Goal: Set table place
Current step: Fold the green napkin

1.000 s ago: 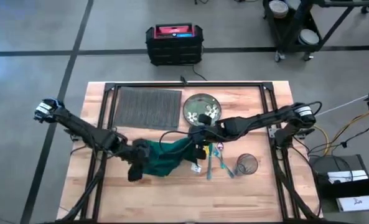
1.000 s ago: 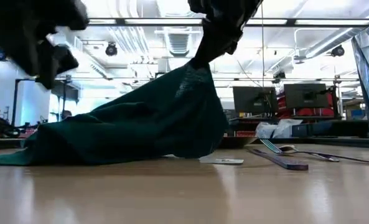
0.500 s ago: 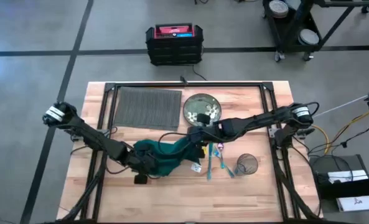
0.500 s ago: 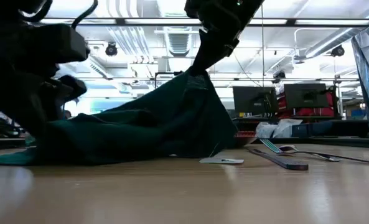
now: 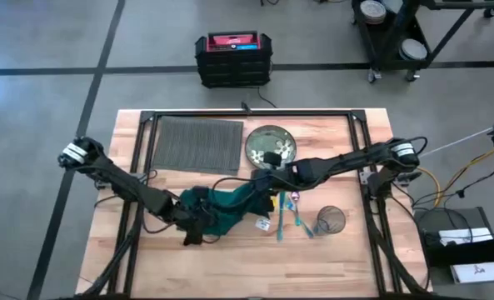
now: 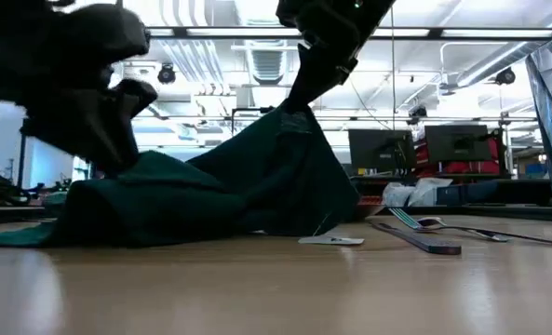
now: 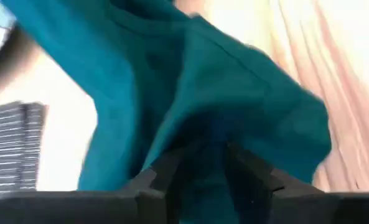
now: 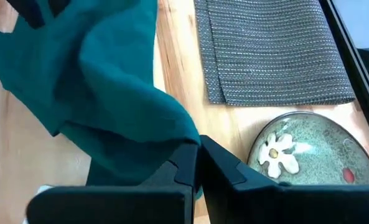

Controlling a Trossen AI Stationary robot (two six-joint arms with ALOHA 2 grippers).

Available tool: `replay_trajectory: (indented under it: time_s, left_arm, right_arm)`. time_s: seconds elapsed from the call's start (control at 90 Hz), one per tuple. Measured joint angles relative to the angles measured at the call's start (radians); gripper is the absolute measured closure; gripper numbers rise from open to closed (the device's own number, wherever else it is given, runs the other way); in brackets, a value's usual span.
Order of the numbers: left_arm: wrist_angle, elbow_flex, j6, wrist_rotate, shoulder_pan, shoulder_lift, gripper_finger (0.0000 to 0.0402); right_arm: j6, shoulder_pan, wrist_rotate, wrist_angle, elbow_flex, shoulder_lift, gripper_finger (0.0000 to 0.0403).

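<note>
Pale jointed planks make up the surface [image 5: 346,250], where a dark green cloth napkin [image 5: 230,208] lies rumpled in soft folds. Right tool [image 5: 267,200] pinches one corner, lifting it into a peak; left tool [image 5: 198,218] presses into the other side, fingers narrow with cloth bunched between them. Behind, the ribbed grey placemat [image 5: 197,143] lies flat beside a round speckled plate [image 5: 269,146].
</note>
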Motion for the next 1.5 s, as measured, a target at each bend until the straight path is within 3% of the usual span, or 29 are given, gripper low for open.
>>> replay_trajectory:
  time_s: [0.178,0.333,0.467,0.778,1.067,1.344,1.5]
  left_arm:
    - [0.032,0.012,0.085,0.139,-0.002,0.034,0.0263]
    - [-0.008,0.068,0.143,0.135,-0.003,0.014,0.0233]
    - [-0.006,0.083,0.182,0.057,-0.003,0.020,0.0224]
    - [0.001,0.107,0.198,-0.055,0.000,0.072,0.0248]
    - [-0.117,0.194,0.194,-0.054,0.000,0.070,0.0279]
    - [-0.011,0.158,0.194,-0.051,0.002,0.095,0.0287]
    - [-0.005,0.194,0.194,0.004,-0.003,0.087,0.0287]
  right_arm:
    - [0.000,0.000,-0.008,0.000,-0.003,0.000,0.0403]
    - [0.005,0.001,-0.009,0.000,-0.004,0.000,0.0403]
    - [0.007,0.001,-0.009,0.000,-0.004,0.000,0.0403]
    - [0.002,0.001,-0.009,-0.001,-0.006,0.000,0.0403]
    - [0.001,0.001,-0.009,-0.001,-0.006,0.000,0.0403]
    - [0.001,0.003,-0.009,-0.001,-0.006,0.000,0.0403]
    - [0.001,0.003,-0.009,-0.001,-0.006,-0.001,0.0403]
